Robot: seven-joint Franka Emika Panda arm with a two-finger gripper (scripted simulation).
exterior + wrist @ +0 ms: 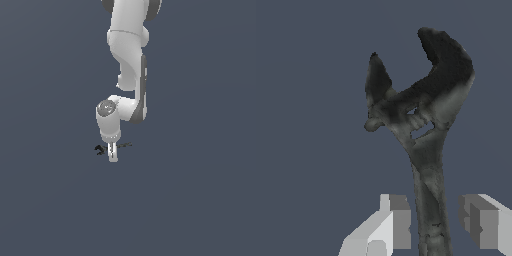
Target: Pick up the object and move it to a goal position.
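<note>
My tool [113, 156] is down at the wrench [101, 149], which lies flat on the tabletop [200, 200]. Exterior view: dark forked end sticks out toward that view's left, handle to the right, fingers hide the middle. Wrist view: the tool [438, 225] is open, the wrench [421, 120] handle between both fingers [393, 220], gaps on each side, nothing gripped.

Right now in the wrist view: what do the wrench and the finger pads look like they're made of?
Wrench: looks like dark, worn metal, matte, mottled grey-black with lighter patches on the handle; being a render, that is only a texture. Fingers: pale grey-white with darker grey inner faces, flat and matte, plastic or painted metal; the look leaves it open. They flank the handle; contact not clear.
</note>
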